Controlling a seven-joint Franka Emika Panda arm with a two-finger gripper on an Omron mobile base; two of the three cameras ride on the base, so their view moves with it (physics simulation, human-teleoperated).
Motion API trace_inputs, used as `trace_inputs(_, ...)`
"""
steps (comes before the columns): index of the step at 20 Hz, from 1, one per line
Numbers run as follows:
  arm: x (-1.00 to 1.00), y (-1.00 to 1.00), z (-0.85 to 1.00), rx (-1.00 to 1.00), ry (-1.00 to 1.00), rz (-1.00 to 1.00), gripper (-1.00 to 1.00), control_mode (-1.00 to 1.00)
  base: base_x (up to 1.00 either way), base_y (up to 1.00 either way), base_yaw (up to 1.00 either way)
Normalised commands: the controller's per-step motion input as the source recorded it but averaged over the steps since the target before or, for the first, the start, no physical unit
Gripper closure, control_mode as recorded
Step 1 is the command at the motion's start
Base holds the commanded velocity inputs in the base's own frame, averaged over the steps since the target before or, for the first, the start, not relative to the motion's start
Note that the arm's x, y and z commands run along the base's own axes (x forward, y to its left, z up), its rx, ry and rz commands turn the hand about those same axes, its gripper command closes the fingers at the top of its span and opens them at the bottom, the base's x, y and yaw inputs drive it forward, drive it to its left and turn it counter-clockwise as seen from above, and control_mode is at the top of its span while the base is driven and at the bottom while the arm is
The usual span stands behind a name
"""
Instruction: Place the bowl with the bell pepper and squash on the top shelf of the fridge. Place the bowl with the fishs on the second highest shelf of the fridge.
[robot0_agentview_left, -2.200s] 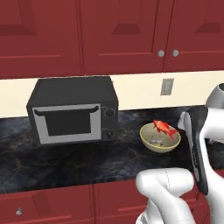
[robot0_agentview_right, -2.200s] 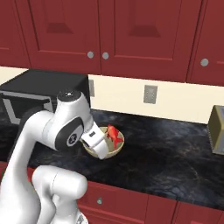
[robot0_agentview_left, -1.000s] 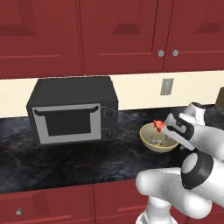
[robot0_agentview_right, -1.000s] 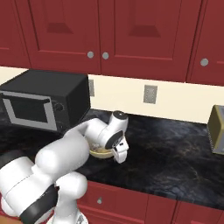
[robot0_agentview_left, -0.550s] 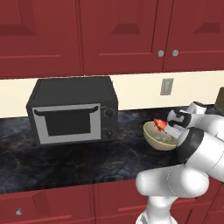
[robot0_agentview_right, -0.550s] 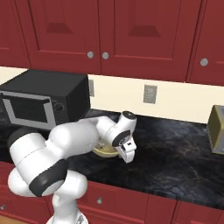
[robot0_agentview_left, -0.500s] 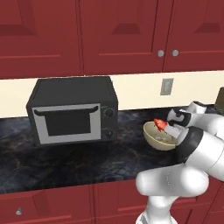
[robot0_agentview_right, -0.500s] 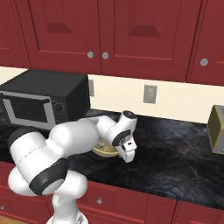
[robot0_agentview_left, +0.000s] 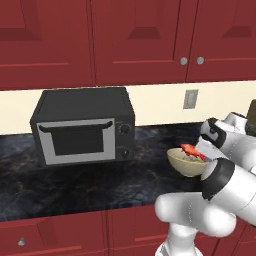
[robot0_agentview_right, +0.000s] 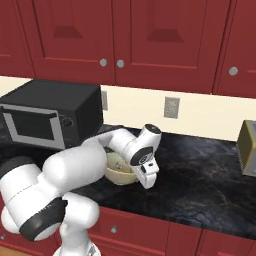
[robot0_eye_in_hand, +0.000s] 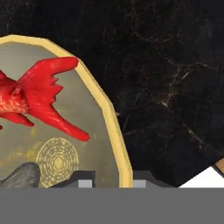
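The bowl with the fishs (robot0_agentview_left: 184, 165), plain cream-tan, stands on the dark counter to the right of the microwave. A red-orange fish (robot0_agentview_left: 192, 151) lies in it. The hand view looks down on the red fish (robot0_eye_in_hand: 40, 96), a grey fish (robot0_eye_in_hand: 19, 177) and the bowl's rim (robot0_eye_in_hand: 114, 122). My gripper (robot0_eye_in_hand: 113, 180) straddles that rim, one finger inside the bowl and one outside, closed in on the wall. In the right base view the gripper (robot0_agentview_right: 148, 181) points down at the bowl's (robot0_agentview_right: 118, 175) right edge. The fridge and the bowl with the bell pepper and squash are out of view.
A black microwave (robot0_agentview_left: 82, 132) sits on the counter left of the bowl. A toaster (robot0_agentview_right: 248, 148) stands at the far right. Dark marble counter (robot0_agentview_right: 200, 185) stretches between them. Red upper cabinets (robot0_agentview_left: 140, 40) hang above, with a wall outlet (robot0_agentview_left: 190, 99) behind the bowl.
The hand has swung over to the bowl's right edge and come down on it. Its jaws have closed from wide open onto the rim. The bowl has shifted to the right and tipped a little.
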Motion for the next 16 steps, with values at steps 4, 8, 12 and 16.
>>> trace_inputs(4,-1.0,0.58,0.73,-0.03,-0.07,0.0,1.0,-1.0,0.0,0.0,0.0)
trace_inputs(8,-1.0,0.74,0.82,-0.11,-0.21,-0.09,1.0,-1.0,0.0,0.0,0.0)
trace_inputs(12,-1.0,0.73,0.99,-0.04,-0.27,-0.14,1.0,-1.0,0.0,0.0,0.0)
trace_inputs(16,-0.76,0.68,0.72,0.0,-0.39,-0.24,1.0,-1.0,0.0,0.0,0.0)
